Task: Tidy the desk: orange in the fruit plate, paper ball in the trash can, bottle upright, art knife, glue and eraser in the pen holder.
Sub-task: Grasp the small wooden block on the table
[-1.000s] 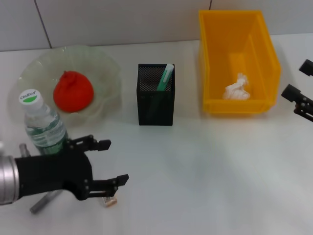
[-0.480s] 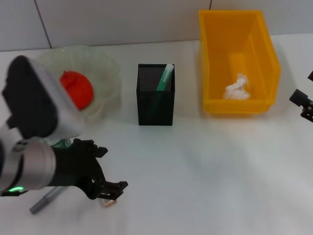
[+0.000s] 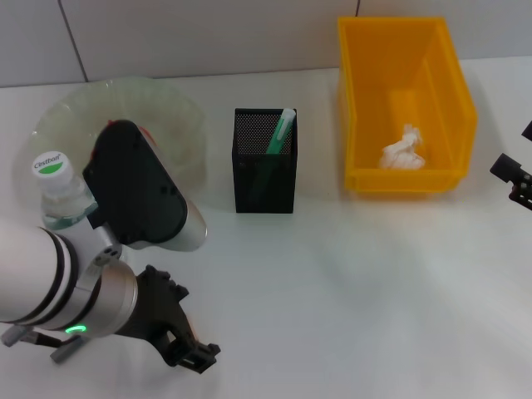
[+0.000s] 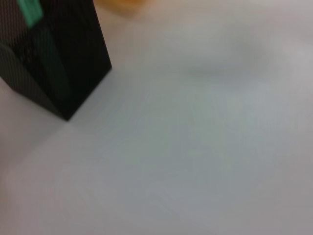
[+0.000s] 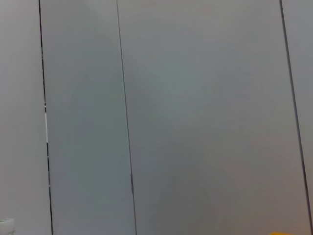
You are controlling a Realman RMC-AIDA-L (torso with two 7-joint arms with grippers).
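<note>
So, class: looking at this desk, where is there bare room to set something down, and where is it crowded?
Bare: the wide white stretch in front of the pen holder and trash can. A smaller gap separates those two. Crowded: the near-left corner, where the left claw and its arm cover the desk beside the bottle and fruit plate.

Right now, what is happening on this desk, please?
A two-armed robot is tidying the desk. Its left claw is low at the near edge, pointing down at the desk; it is open and holds nothing. The paper ball lies in the trash can, the bottle stands upright beside the fruit plate, and a green item sticks out of the pen holder. The right claw waits at the far right.
</note>
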